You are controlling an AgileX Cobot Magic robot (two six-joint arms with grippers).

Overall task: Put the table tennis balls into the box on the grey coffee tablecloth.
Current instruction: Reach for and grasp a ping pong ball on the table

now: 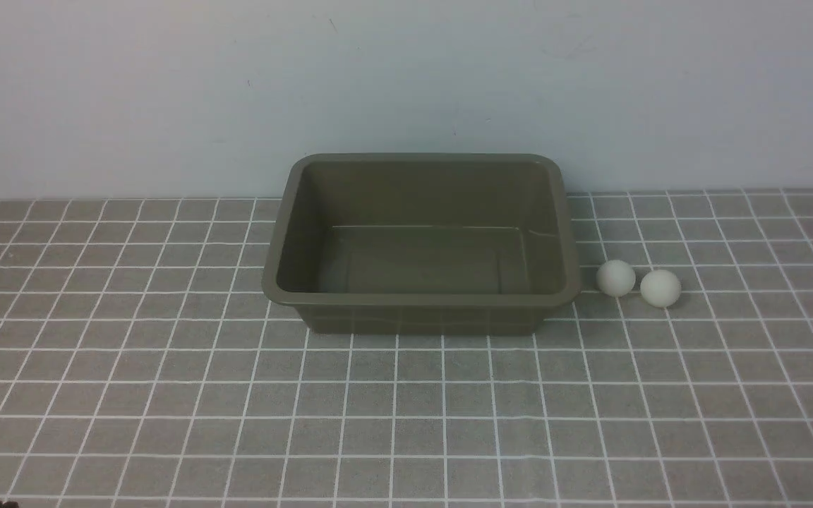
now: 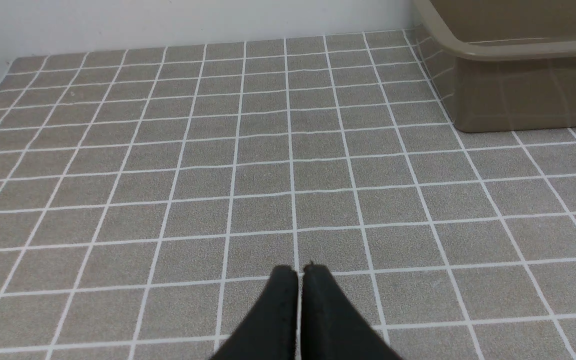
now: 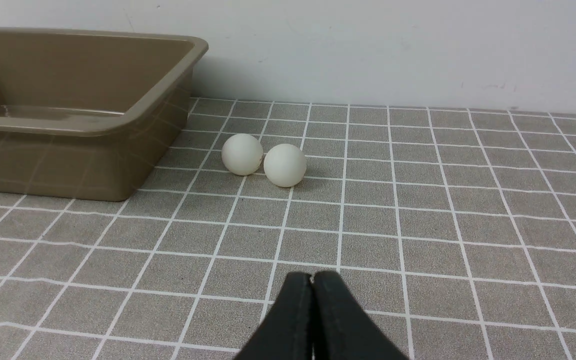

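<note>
The left gripper (image 2: 298, 270) and right gripper (image 3: 312, 275) each have fingers pressed together, holding nothing, over the grey coffee tablecloth (image 1: 166, 388), where one table tennis ball (image 1: 616, 277) and the second table tennis ball (image 1: 660, 288) (side by side) lie just right of the box (image 1: 420, 300).

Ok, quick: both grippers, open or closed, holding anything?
Left gripper: closed, holding nothing.
Right gripper: closed, holding nothing; the two small smooth white balls lie on the grey checked cloth.

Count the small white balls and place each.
2. One small white ball lies on the grey checked cloth right of the olive-brown plastic tub; the second ball sits farther right.
</note>
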